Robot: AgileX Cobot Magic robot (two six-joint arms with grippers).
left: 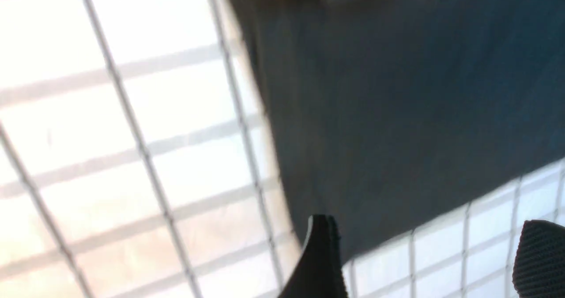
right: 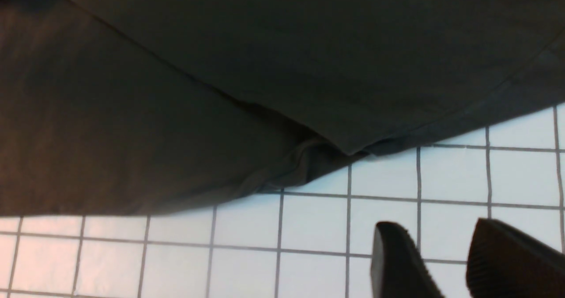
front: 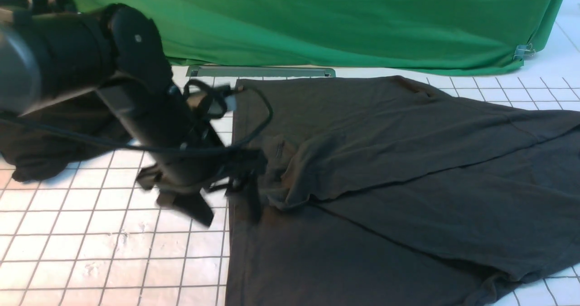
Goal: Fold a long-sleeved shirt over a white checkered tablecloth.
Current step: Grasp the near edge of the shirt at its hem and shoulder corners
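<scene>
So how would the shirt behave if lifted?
Probably floppy: the shirt lies in soft folds with a bunched ridge. Lifted, it would likely sag from the grip. Pushed, it would probably wrinkle, not slide whole.

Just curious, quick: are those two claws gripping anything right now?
Left gripper: open, holding nothing.
Right gripper: open, empty, above the white grey-checked tablecloth.

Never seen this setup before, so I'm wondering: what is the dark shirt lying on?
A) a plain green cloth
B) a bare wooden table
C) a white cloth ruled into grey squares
C: the long-sleeved shirt lies spread on the white checkered tablecloth; the green cloth hangs behind it.
</scene>
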